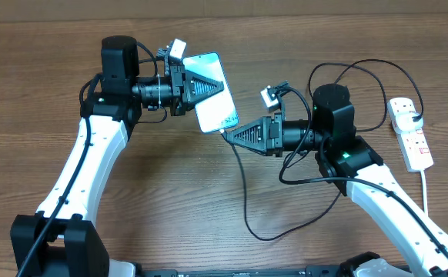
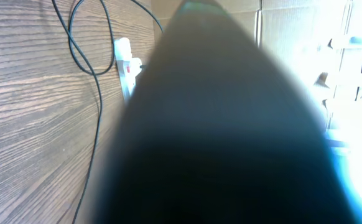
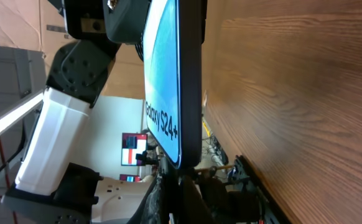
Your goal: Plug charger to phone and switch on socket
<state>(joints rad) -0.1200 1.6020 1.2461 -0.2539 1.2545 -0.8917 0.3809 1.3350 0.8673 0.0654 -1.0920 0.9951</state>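
The left gripper [image 1: 222, 86] is closed tight on the phone [image 1: 220, 111]. It holds the phone up off the table [image 1: 170, 200], over the middle of the tabletop and nearer the far edge. The phone is tipped, and its light blue screen faces up. From the right wrist, the screen [image 3: 162, 81] shows dark words that say "Galaxy S24+".

The right gripper [image 1: 228, 135] is closed too. It pinches the end of the charger [image 1: 244, 185] right at the lower end of the phone. The tip and the phone look like they touch, but I cannot tell if the plug is pushed in.

From there the thin black cable drops toward the near edge. It bends around in a big loop and runs back under the right arm. More of it curls near the far right corner and goes to the socket [image 1: 410, 132].

The socket is a long white strip that lies flat by the right edge of the tabletop. It has a bit of red on it. I cannot tell if its switch is on.

From the left wrist, a big dark blur fills most of the view. The cable [image 2: 97, 106] and the socket [image 2: 124, 56] show beside it.
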